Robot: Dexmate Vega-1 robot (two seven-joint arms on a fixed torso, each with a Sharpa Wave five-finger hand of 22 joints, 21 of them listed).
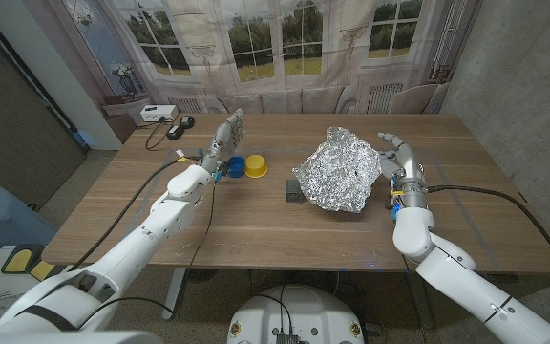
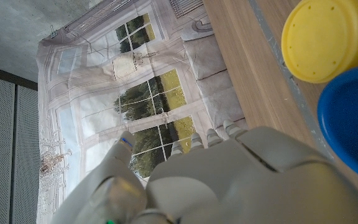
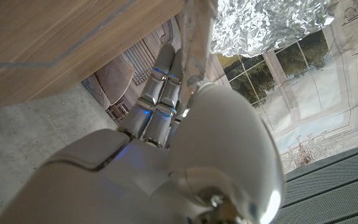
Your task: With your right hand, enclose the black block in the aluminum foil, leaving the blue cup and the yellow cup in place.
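- Crumpled aluminum foil [image 1: 338, 170] is held up right of centre, partly hiding the black block [image 1: 292, 190], whose left end peeks out.
- Right hand [image 1: 399, 162] holds the foil by its right edge, between thumb and fingers.
- Left hand [image 1: 223, 141] is open near the blue cup [image 1: 233, 166] and yellow cup [image 1: 254, 167].

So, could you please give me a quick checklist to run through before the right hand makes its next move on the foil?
1. Right hand holds the aluminum foil by its edge: ok.
2. Foil covers the black block: not ok, the foil is still held up in the air.
3. Blue cup and yellow cup stand together, apart from the foil: ok.
4. Left hand is raised beside the cups, holding nothing: ok.
5. Foil tucked under the block: not yet.
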